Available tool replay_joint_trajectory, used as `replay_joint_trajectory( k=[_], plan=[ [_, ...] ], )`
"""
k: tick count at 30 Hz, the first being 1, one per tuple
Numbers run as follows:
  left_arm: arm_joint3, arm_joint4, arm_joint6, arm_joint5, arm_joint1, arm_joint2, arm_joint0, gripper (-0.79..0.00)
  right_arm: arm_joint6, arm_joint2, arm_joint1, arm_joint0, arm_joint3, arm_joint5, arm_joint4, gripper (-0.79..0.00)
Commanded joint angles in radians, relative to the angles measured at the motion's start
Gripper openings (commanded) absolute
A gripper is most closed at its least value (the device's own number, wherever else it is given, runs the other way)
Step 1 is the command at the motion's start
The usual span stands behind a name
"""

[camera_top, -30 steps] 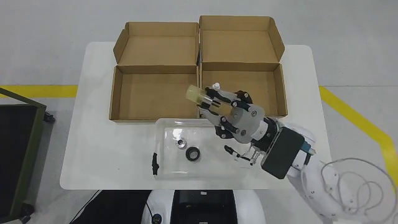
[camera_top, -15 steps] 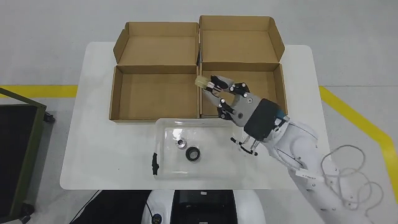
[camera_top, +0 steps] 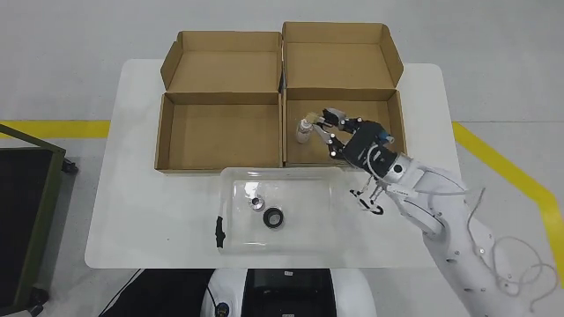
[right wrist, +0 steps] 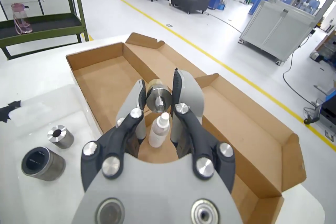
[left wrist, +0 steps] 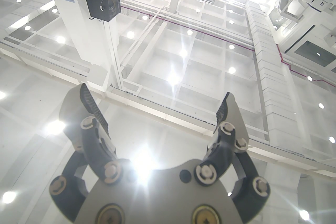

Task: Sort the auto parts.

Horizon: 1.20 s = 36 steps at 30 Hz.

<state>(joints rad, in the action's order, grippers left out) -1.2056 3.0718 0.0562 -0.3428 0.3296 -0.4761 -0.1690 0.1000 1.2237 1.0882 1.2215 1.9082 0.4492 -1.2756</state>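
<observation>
My right gripper (right wrist: 157, 101) is shut on a short metal cylinder (right wrist: 157, 99) with a yellowish far end. It hangs well above the right cardboard box (camera_top: 383, 132), near the box's left wall, where the top view shows the gripper (camera_top: 319, 126). A small white bottle-shaped part (right wrist: 158, 130) stands on the box floor under the held cylinder. Two metal parts, a small bushing (camera_top: 257, 202) and a dark ring (camera_top: 275, 218), lie in the clear tray (camera_top: 231, 180). My left gripper (left wrist: 156, 93) is open, holds nothing and points up at the ceiling.
The left cardboard box (camera_top: 220, 132) sits beside the right one, both with lids folded back. A black scrap (camera_top: 218, 232) lies at the tray's left front corner. Beyond the table's left side stands a green cart (right wrist: 42, 1).
The right arm carried the cylinder from above the left box's right edge out over the right box and lowered it partway. The tray parts stayed put.
</observation>
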Motion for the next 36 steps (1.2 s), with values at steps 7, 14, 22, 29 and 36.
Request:
replay_joint_trajectory(
  k=[7, 14, 22, 29, 36],
  plan=[
    [0.000, 0.000, 0.000, 0.000, 0.000, 0.000, 0.000, 0.000, 0.164, 0.040, -0.008, -0.007, -0.066, 0.043, -0.005, -0.785],
    [0.000, 0.000, 0.000, 0.000, 0.000, 0.000, 0.000, 0.000, 0.255, 0.013, -0.005, -0.060, -0.150, 0.093, 0.020, -0.785],
    [0.000, 0.000, 0.000, 0.000, 0.000, 0.000, 0.000, 0.000, 0.361, -0.065, 0.010, -0.168, -0.267, 0.100, -0.002, -0.785],
    [0.000, 0.000, 0.000, 0.000, 0.000, 0.000, 0.000, 0.000, 0.409, -0.135, 0.027, -0.250, -0.367, 0.122, 0.016, -0.785],
    [0.000, 0.000, 0.000, 0.000, 0.000, 0.000, 0.000, 0.000, 0.415, -0.183, 0.041, -0.296, -0.427, 0.127, 0.023, -0.702]
  ],
)
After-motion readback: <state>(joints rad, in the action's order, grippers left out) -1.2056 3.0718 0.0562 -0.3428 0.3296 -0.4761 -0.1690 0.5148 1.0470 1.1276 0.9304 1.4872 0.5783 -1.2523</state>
